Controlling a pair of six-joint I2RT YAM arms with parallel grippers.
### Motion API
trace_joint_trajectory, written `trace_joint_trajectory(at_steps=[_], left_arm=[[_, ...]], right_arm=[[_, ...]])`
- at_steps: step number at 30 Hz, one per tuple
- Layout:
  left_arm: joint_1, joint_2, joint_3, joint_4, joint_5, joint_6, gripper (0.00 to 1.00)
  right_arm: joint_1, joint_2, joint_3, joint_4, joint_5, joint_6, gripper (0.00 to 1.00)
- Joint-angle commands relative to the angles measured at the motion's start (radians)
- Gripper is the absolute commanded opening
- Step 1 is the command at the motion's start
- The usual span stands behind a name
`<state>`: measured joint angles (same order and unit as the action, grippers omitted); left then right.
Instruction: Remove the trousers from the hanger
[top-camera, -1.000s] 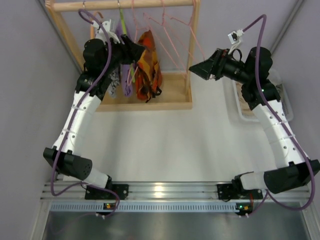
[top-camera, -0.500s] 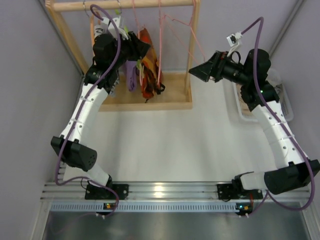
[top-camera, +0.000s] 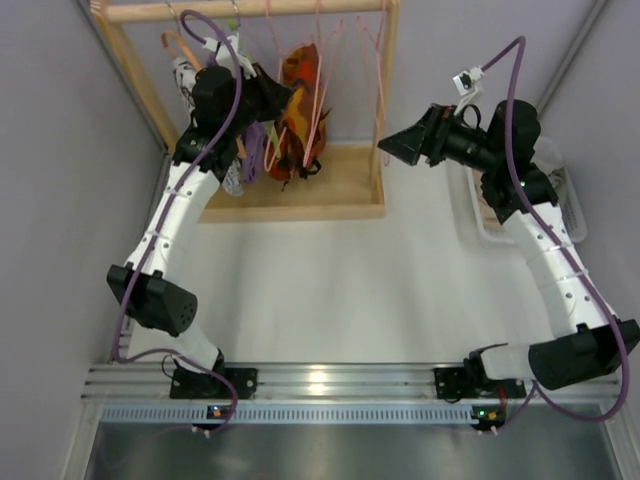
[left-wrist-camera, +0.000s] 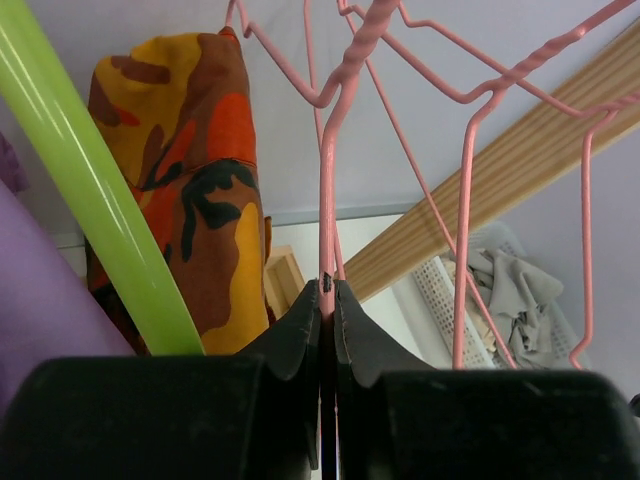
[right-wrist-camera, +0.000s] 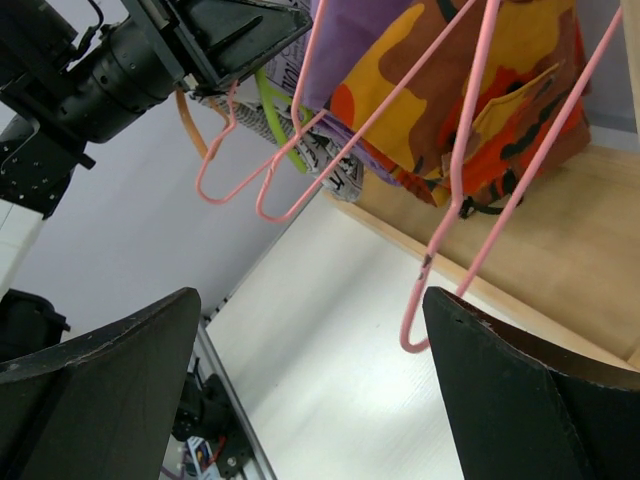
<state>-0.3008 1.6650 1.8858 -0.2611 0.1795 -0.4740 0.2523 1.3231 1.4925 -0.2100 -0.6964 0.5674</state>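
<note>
A wooden clothes rack (top-camera: 345, 192) stands far left on the tabletop (top-camera: 330, 290). Orange camouflage trousers (top-camera: 300, 88) hang from its rail. The left tool (left-wrist-camera: 327, 300) is clamped on a pink wire hanger (left-wrist-camera: 327, 200) just beside them. The right tool (top-camera: 392, 146) gapes wide, right of the rack.

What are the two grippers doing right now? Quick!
Left gripper: closed on a pink wire hanger.
Right gripper: open, holding nothing.
</note>
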Motion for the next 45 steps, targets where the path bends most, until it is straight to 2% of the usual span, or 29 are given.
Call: trace_joint_trajectory(at_steps=[1, 12, 23, 36, 45], left_arm=[[-0.006, 0.016, 0.053, 0.051, 0.034, -0.011, 0.00], [-0.006, -0.022, 0.128, 0.141, 0.049, -0.052, 0.00], [-0.003, -0.102, 0.134, 0.203, 0.024, -0.063, 0.00], [-0.001, -0.109, 0.187, 0.283, 0.026, -0.080, 0.00], [-0.001, -0.238, 0.089, 0.234, 0.028, -0.064, 0.00]], right_arm=[[-0.007, -0.036, 0.002, 0.044, -0.002, -0.015, 0.95], [-0.011, -0.047, -0.020, 0.058, -0.009, -0.006, 0.95], [-0.012, -0.051, -0.037, 0.077, -0.014, 0.005, 0.95], [-0.013, -0.050, -0.046, 0.093, -0.018, 0.017, 0.95], [-0.016, -0.050, -0.040, 0.090, -0.022, 0.019, 0.95]])
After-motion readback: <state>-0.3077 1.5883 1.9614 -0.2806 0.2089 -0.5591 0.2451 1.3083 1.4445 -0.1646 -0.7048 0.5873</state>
